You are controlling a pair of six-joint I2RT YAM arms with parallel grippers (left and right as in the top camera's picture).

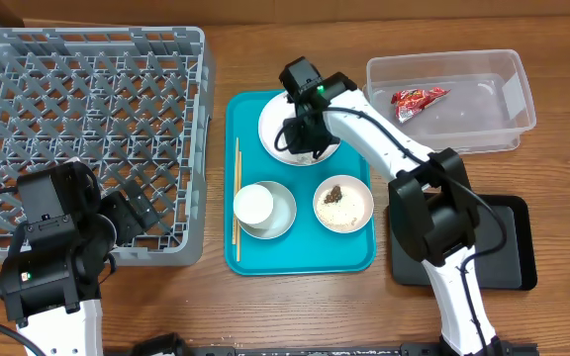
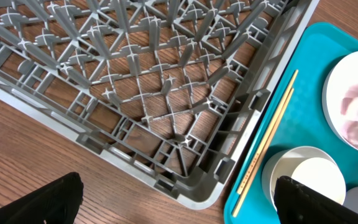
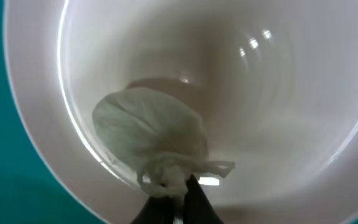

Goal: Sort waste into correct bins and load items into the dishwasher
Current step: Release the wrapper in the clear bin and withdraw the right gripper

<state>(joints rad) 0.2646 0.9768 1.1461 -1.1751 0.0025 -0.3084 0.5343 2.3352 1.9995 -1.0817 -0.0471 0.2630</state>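
Right end effector (image 3: 180,188) | pinching crumpled white tissue (image 3: 148,134) | inside white plate (image 3: 303,124)

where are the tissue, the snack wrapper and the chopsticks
tissue (image 3: 148,134): right wrist view, middle of the crumpled ball
snack wrapper (image 1: 419,99): overhead view, middle of the red foil
chopsticks (image 2: 267,142): left wrist view, halfway along the pair
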